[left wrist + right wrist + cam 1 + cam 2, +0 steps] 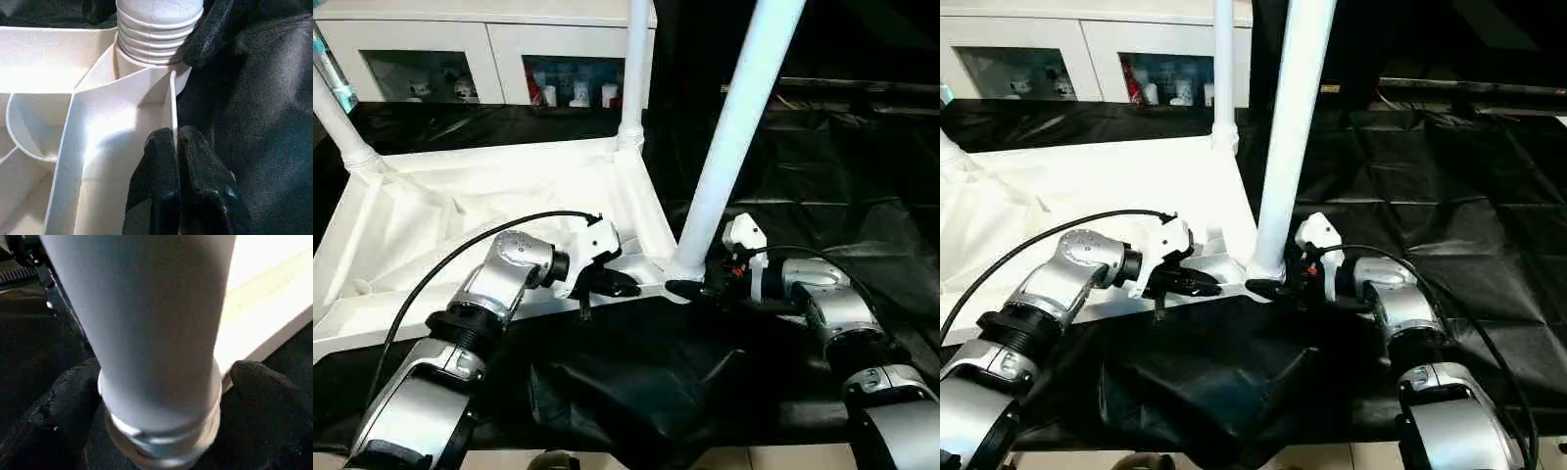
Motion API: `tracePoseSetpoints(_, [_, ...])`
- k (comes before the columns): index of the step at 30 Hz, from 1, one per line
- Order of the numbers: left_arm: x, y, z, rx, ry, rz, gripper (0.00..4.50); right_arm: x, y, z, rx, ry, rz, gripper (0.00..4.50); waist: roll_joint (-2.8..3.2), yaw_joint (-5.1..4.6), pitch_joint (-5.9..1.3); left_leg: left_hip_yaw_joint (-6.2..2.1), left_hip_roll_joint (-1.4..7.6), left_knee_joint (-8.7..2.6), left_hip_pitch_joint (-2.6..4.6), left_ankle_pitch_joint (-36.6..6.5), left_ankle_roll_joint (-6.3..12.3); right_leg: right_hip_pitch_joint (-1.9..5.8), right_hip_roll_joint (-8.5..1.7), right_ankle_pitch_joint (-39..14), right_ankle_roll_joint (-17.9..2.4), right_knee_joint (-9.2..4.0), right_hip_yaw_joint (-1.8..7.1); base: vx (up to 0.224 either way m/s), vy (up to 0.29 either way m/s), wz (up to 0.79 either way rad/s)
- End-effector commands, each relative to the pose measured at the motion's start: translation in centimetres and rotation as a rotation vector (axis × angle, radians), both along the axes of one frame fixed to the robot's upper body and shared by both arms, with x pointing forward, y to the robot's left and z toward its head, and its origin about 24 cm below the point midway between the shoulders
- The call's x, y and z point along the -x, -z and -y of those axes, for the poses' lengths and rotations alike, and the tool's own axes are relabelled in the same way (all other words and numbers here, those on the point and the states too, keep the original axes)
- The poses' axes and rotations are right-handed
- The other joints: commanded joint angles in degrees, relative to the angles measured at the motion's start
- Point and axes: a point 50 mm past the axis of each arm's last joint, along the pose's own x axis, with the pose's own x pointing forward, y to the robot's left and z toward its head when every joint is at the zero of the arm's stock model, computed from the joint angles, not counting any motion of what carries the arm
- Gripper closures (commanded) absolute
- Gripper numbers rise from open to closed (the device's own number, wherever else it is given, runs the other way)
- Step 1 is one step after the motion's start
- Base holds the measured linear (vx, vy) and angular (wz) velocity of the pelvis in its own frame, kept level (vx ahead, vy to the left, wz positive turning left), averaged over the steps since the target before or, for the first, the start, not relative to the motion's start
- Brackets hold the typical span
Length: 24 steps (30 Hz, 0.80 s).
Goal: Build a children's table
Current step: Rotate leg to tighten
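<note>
The children's table lies upside down: its white tabletop (489, 196) faces up with ribs and corner sockets showing. Three white legs stand in sockets: one near (744, 117), one far (634, 69), one at far left (337, 122). My left gripper (615, 286) is shut on the thin rim wall (172, 107) of the tabletop, close to the near leg's threaded end (156, 29). My right gripper (690, 290) stands open with its fingers (63, 406) on either side of the near leg's base (156, 357), one finger touching it.
A black sheet (822, 176) covers the floor around the tabletop and bunches up in folds (626, 382) in front of me. A white cabinet with glass doors (489, 49) stands at the back. A black cable (460, 255) loops over my left forearm.
</note>
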Motion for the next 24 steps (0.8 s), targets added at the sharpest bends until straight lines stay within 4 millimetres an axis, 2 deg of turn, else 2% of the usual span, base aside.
tracePoseSetpoints(1, [0.3, -0.3, 0.6, 0.009, 0.062, 0.011, 4.5, 0.0, -0.5, 0.0, -0.016, -0.028, 0.014, 0.21, 0.17, -0.19, -4.57, -1.09, 2.66, -3.17, 1.58, -4.4, 5.54, 3.1, -4.75, 5.1, -16.3, -2.59, 2.46, 0.0, 0.0, 0.0])
tracePoseSetpoints(4, [0.3, -0.3, 0.5, 0.006, 0.062, 0.011, 4.5, 0.1, -0.5, -0.1, -0.019, -0.038, 0.013, 0.34, 0.22, -0.07, -4.55, -1.09, 2.72, -3.2, 1.7, -5.1, 5.31, 3.04, -4.84, 4.0, -16.3, -2.72, 2.43, 0.0, 0.0, 0.0])
tracePoseSetpoints(7, [0.3, -0.2, 0.5, 0.001, 0.061, 0.012, 4.5, 0.3, -0.5, -0.1, -0.025, -0.05, 0.009, 0.79, 0.28, -0.04, -4.6, -1.12, 2.72, -3.18, 1.74, -5.4, 4.71, 3.07, -4.76, 3.6, -16.2, -2.67, 2.43, 0.0, 0.0, 0.0])
tracePoseSetpoints(11, [0.3, -0.2, 0.4, 0.0, 0.061, 0.012, 4.5, 0.3, -0.4, -0.1, -0.025, -0.052, 0.009, 1.02, 0.28, 0.02, -4.68, -1.14, 2.67, -3.06, 1.69, -4.9, 4.89, 3.09, -4.76, 4.7, -16.4, -2.49, 2.38, 0.0, 0.0, 0.0])
tracePoseSetpoints(12, [0.3, -0.2, 0.4, -0.003, 0.06, 0.012, 4.5, 0.3, -0.3, -0.2, -0.027, -0.053, 0.007, 1.23, 0.28, 0.02, -4.68, -1.14, 2.67, -3.06, 1.69, -4.9, 4.89, 3.09, -4.76, 4.7, -16.4, -2.49, 2.38, 0.0, 0.0, 0.0])
tracePoseSetpoints(14, [0.3, -0.1, 0.3, -0.007, 0.059, 0.011, 4.5, 0.4, -0.2, -0.3, -0.034, -0.057, 0.003, 1.23, 0.42, 0.04, -4.68, -1.16, 2.64, -3.05, 1.7, -5.4, 4.71, 3.09, -4.76, 4.3, -16.4, -2.54, 2.37, 0.0, 0.0, 0.0])
tracePoseSetpoints(15, [0.3, -0.1, 0.3, -0.007, 0.059, 0.011, 4.5, 0.4, -0.2, -0.3, -0.034, -0.057, 0.003, 1.43, 0.39, 0.05, -4.65, -1.17, 2.65, -3.07, 1.68, -5.5, 4.57, 3.11, -4.79, 4.1, -16.4, -2.56, 2.37, 0.0, 0.0, 0.0])
tracePoseSetpoints(18, [0.3, -0.1, 0.2, -0.011, 0.058, 0.011, 4.5, 0.5, -0.1, -0.5, -0.04, -0.063, -0.001, 1.61, 0.44, 0.06, -4.6, -1.16, 2.66, -3.07, 1.69, -6.2, 4.26, 3.06, -4.81, 3.0, -16.3, -2.65, 2.38, 0.0, 0.0, 0.0])
tracePoseSetpoints(21, [0.1, 0.0, 0.2, -0.021, 0.03, 0.011, 4.5, 0.6, 0.4, -0.7, -0.069, -0.015, -0.026, 1.7, 0.39, 0.05, -4.56, -1.18, 2.69, -3.08, 1.72, -6.9, 3.74, 3.03, -4.86, 1.5, -15.9, -2.75, 2.44, 0.0, 0.0, 0.0])
tracePoseSetpoints(23, [-0.4, 0.1, 0.4, -0.033, -0.032, 0.02, 4.5, 0.2, 1.2, -0.8, -0.053, 0.094, -0.031, 1.73, 0.24, -0.03, -4.43, -1.21, 2.65, -3.19, 1.67, -6.9, 3.3, 2.97, -4.84, 0.5, -15.7, -2.84, 2.43, 0.0, 0.0, 0.0])
tracePoseSetpoints(24, [-0.8, 0.2, 0.5, -0.039, -0.07, 0.026, 4.5, 0.1, 1.6, -0.9, -0.045, 0.151, -0.03, 1.74, 0.25, -0.26, -4.31, -1.14, 2.56, -3.26, 1.74, -7.9, 2.57, 2.77, -4.9, -1.7, -15.4, -3.14, 2.51, 0.0, 0.0, 0.0])
